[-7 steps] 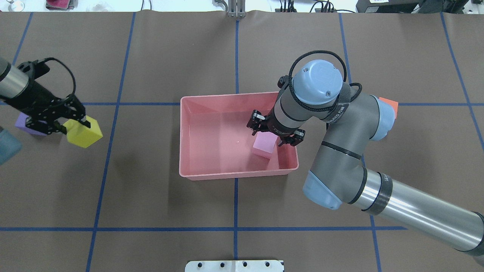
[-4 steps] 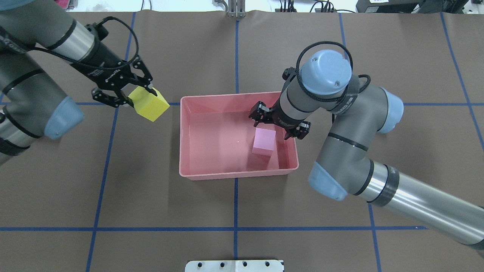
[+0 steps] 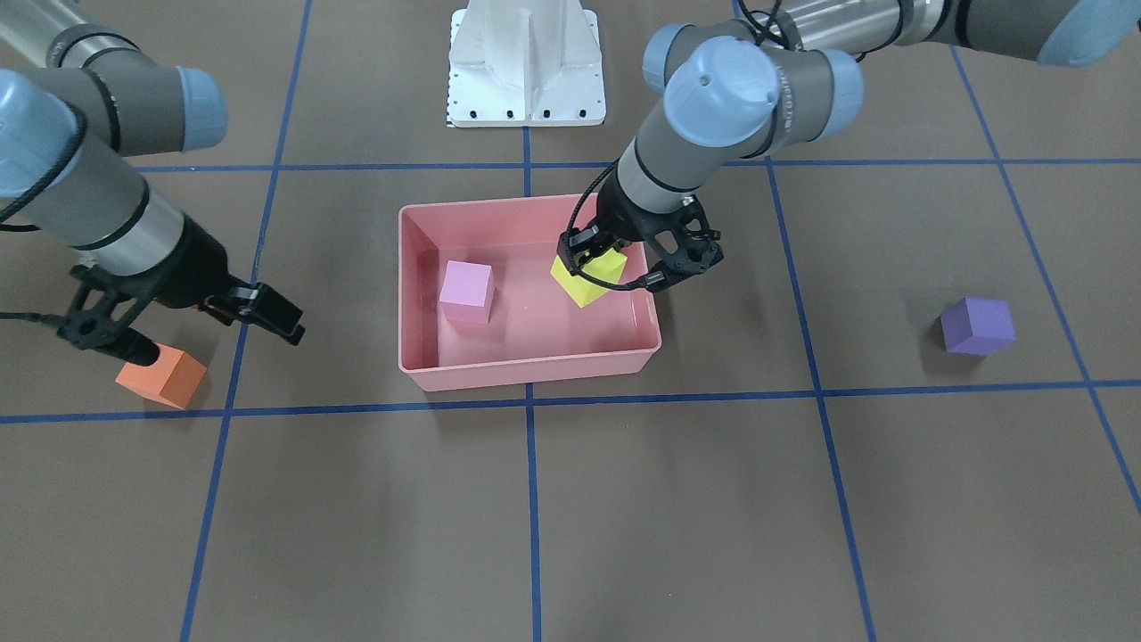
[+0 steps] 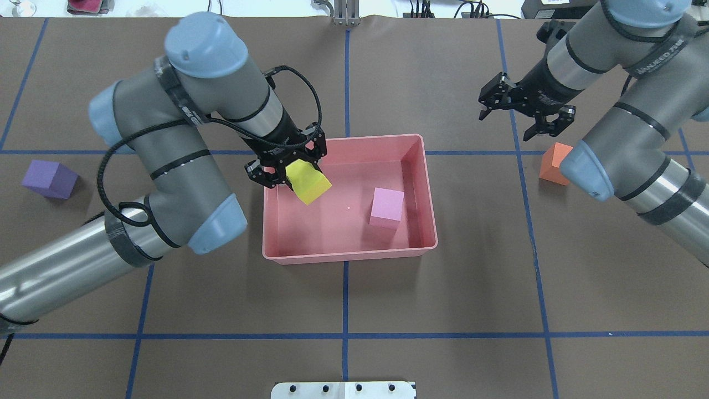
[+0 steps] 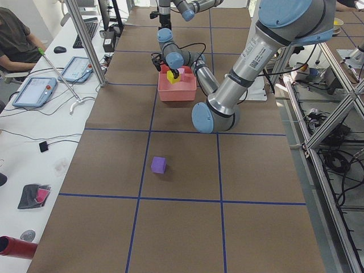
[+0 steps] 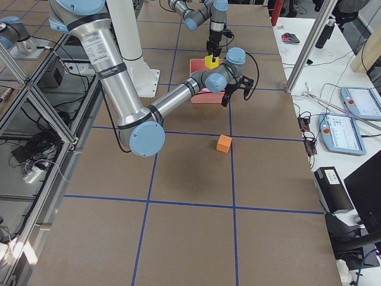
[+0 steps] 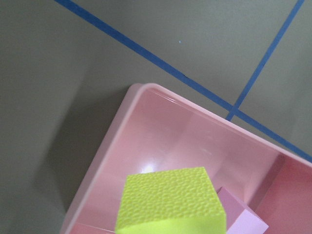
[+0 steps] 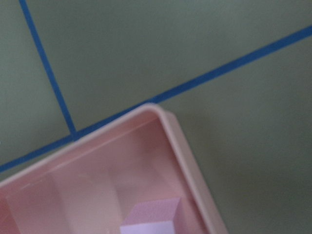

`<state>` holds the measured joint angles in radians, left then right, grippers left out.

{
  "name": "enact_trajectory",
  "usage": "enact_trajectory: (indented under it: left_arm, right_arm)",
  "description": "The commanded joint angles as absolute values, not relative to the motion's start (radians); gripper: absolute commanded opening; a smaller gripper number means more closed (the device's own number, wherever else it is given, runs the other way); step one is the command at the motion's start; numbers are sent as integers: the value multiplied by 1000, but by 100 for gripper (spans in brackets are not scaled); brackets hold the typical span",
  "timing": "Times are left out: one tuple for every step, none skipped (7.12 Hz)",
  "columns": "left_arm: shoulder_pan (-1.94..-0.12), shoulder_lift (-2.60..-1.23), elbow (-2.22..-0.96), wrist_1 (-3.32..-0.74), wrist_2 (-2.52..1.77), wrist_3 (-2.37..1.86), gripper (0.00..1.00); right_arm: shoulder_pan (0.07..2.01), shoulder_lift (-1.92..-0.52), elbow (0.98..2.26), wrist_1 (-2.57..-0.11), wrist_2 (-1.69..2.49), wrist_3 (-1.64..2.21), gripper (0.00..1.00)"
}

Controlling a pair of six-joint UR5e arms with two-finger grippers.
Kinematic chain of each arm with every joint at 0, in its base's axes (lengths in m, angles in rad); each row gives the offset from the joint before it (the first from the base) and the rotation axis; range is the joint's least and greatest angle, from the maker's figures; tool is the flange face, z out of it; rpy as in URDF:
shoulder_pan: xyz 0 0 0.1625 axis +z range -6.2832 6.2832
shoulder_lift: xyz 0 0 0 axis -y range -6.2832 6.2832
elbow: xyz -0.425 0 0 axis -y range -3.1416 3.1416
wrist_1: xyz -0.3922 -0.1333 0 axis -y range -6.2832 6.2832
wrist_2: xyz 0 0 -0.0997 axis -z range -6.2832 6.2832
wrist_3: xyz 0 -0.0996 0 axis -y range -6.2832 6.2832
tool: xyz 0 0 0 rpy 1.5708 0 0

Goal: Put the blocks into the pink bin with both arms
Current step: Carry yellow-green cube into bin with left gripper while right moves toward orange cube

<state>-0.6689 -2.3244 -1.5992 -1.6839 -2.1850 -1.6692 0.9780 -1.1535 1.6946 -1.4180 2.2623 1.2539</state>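
My left gripper (image 4: 299, 173) is shut on the yellow block (image 4: 311, 184) and holds it, tilted, over the left part of the pink bin (image 4: 349, 255); it also shows in the front view (image 3: 615, 272) and the block in the left wrist view (image 7: 170, 202). The light pink block (image 4: 386, 206) rests inside the bin, right of middle. My right gripper (image 4: 507, 126) is open and empty, outside the bin at the far right, just beyond the orange block (image 4: 554, 163) on the table. The purple block (image 4: 50, 178) lies on the table far left.
The white pedestal base (image 3: 526, 62) stands at the robot's side of the table, behind the bin. Blue tape lines cross the brown table. The right wrist view shows a corner of the bin's rim (image 8: 180, 141) and the pink block (image 8: 151, 219).
My left arm has carried the yellow block from the far left to over the bin. My right gripper has left the bin, away from the pink block, and moved to the far right near the orange block.
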Motion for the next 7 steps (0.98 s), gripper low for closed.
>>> enact_trajectory:
  left_arm:
    - [-594,-2379,-1508,-1678,-2077,-1666,0]
    - [-589,-2403,-1471,-1678,-2075,-1664,0]
    - [-586,-2402,-1471,-1677,-2074,-1664,0]
    - [-572,-2404,-1470,-1677,-2050,-1664,11]
    - [-572,-2405,-1471,-1675,-2046,-1666,20]
    - [-572,-2405,-1471,-1674,-2045,-1666,38]
    - [-572,-2405,-1471,-1674,-2043,-1667,68]
  right_arm:
    - [999,-1198,1600,-1413,2198,1163,99]
    - [994,-1198,1550,-1408,2192,1161,99]
    - [991,-1197,1524,-1407,2177,1161,99]
    - [971,-1203,1516,-1410,2128,1166,99]
    - [966,-1210,1516,-1416,2119,1167,99]
    - [968,-1233,1517,-1414,2117,1161,98]
    - [966,-1241,1519,-1416,2114,1161,98]
